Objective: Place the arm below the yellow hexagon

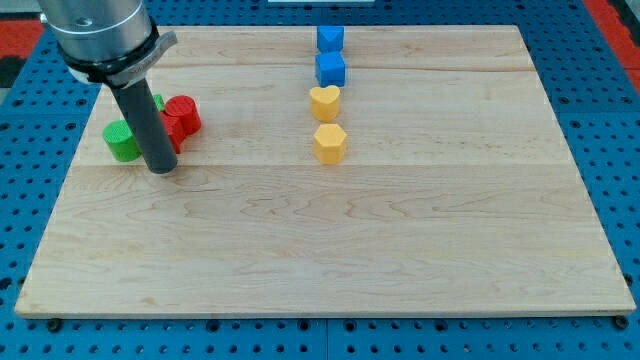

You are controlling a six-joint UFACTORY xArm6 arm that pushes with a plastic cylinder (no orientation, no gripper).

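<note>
The yellow hexagon block (329,143) lies on the pale wooden surface (400,240), a little toward the view's top from its middle. My tip (163,170), the lower end of the dark rod, rests on the surface well apart from the hexagon, toward the view's left and slightly toward the view's bottom. There is no pincer on this arm, so no opening to report.

The hexagon looks compact, with no clear long axis; one corner faces the view's bottom.

Just toward the view's top of the hexagon sits a yellow heart-shaped block (324,102), then a blue cube and a blue triangular block in a column. Far to the hexagon's left, beside my tip, are two red blocks (183,116) and two green blocks (121,141), partly hidden by the rod.
</note>
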